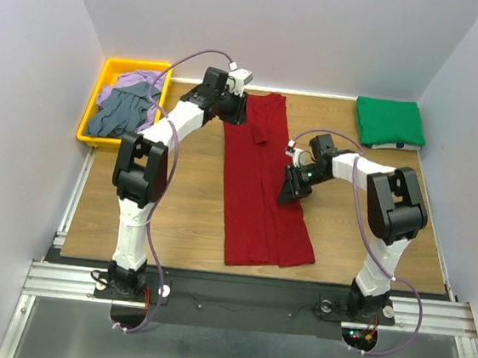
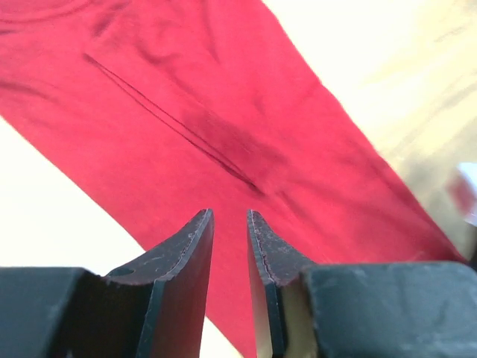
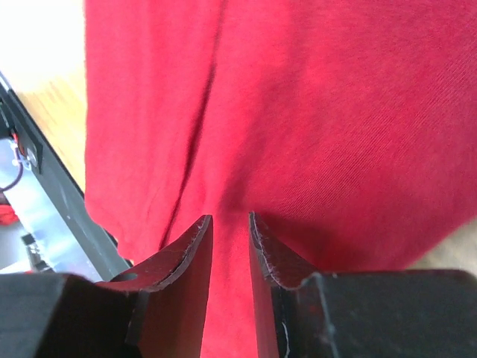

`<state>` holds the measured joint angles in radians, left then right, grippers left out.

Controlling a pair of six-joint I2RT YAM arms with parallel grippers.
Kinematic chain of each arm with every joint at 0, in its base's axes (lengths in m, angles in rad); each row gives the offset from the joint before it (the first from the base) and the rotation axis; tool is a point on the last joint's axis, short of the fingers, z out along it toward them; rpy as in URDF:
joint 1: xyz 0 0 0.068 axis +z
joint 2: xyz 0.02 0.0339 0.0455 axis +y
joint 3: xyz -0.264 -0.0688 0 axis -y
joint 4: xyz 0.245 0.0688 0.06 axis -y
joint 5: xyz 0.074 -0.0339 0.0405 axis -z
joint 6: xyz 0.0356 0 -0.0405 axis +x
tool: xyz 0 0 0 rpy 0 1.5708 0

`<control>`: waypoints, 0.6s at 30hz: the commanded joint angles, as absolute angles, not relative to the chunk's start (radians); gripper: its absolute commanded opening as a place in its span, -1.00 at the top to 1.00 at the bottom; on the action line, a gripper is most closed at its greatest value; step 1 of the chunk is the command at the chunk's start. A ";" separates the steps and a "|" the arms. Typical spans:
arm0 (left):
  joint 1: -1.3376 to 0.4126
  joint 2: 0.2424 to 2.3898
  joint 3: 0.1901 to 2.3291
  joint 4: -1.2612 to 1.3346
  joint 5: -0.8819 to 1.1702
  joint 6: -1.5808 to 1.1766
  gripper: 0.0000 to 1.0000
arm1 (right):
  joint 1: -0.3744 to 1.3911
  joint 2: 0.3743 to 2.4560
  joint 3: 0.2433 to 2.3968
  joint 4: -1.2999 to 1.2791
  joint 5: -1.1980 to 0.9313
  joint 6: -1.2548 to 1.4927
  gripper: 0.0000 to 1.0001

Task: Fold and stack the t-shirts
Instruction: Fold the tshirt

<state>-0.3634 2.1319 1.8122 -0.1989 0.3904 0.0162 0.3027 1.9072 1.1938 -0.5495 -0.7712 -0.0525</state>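
The dark red t-shirt (image 1: 263, 190) lies on the table as a long strip folded lengthwise, running from the far side to the near edge. My left gripper (image 1: 234, 113) is at the strip's far left edge. In the left wrist view (image 2: 229, 212) its jaws stand a narrow gap apart over the red cloth (image 2: 223, 112), holding nothing. My right gripper (image 1: 290, 191) is at the strip's right edge near its middle. In the right wrist view (image 3: 229, 216) its jaws are also narrowly apart just over the red cloth (image 3: 313, 112). The green t-shirt (image 1: 389, 122) lies folded at the back right.
A yellow tray (image 1: 113, 70) at the back left holds the crumpled lavender-purple t-shirt (image 1: 134, 81) and the grey-blue t-shirt (image 1: 119, 113). A white object (image 1: 396, 146) shows under the green shirt's front edge. Bare wood (image 1: 361, 235) lies right of the red shirt.
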 commanded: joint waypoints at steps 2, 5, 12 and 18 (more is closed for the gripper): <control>-0.367 2.127 1.721 -0.160 0.460 -0.043 0.30 | 0.314 1.956 1.169 -0.462 -0.807 -0.005 0.37; -0.368 2.170 1.726 -0.153 0.469 -0.058 0.31 | 0.314 1.974 1.158 -0.431 -0.805 0.043 0.38; -0.376 2.305 1.805 -0.144 0.459 -0.095 0.35 | 0.314 2.042 1.187 -0.408 -0.815 0.094 0.40; -0.374 2.402 1.910 -0.118 0.407 -0.098 0.36 | 0.313 2.085 1.242 -0.403 -0.759 0.117 0.41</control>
<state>-0.3714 2.3501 1.8309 -0.1341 0.4557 -0.0956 0.3027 2.0315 1.2015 -0.4423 -0.8730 0.1127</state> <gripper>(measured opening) 0.326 0.296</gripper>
